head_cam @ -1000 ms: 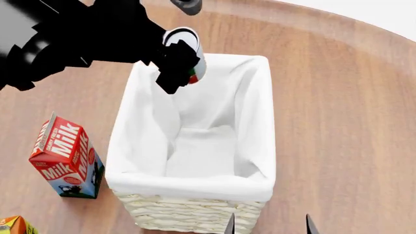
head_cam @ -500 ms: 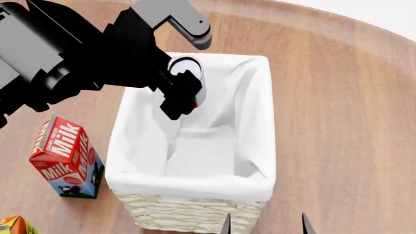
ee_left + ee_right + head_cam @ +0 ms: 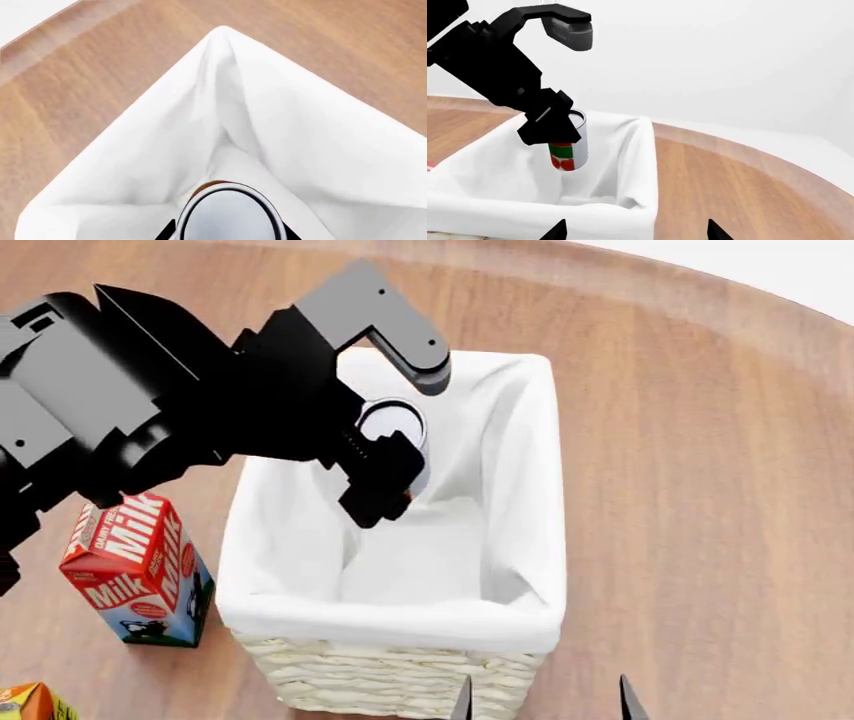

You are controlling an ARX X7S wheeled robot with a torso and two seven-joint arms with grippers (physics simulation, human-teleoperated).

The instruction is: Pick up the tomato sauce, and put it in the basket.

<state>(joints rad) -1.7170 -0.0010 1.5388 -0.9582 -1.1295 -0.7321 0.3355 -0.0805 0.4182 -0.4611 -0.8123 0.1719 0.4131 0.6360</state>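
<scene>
The tomato sauce (image 3: pixel 396 426) is a small tin with a red and green label (image 3: pixel 564 154) and a silver-white top (image 3: pixel 229 220). My left gripper (image 3: pixel 387 462) is shut on it and holds it upright inside the mouth of the basket (image 3: pixel 527 615), below the rim at the far left part. The basket is cream wicker with a white cloth lining (image 3: pixel 320 150); it also shows in the right wrist view (image 3: pixel 640 145). My right gripper (image 3: pixel 543 702) is open and empty, just in front of the basket's near right corner.
A red milk carton (image 3: pixel 138 570) stands on the wooden table left of the basket. An orange carton corner (image 3: pixel 27 702) shows at the lower left. The table's rounded far edge (image 3: pixel 747 310) runs behind the basket.
My left gripper has come down and nearer with the tin, from above the basket's far rim to inside its mouth. The right gripper has barely moved.
</scene>
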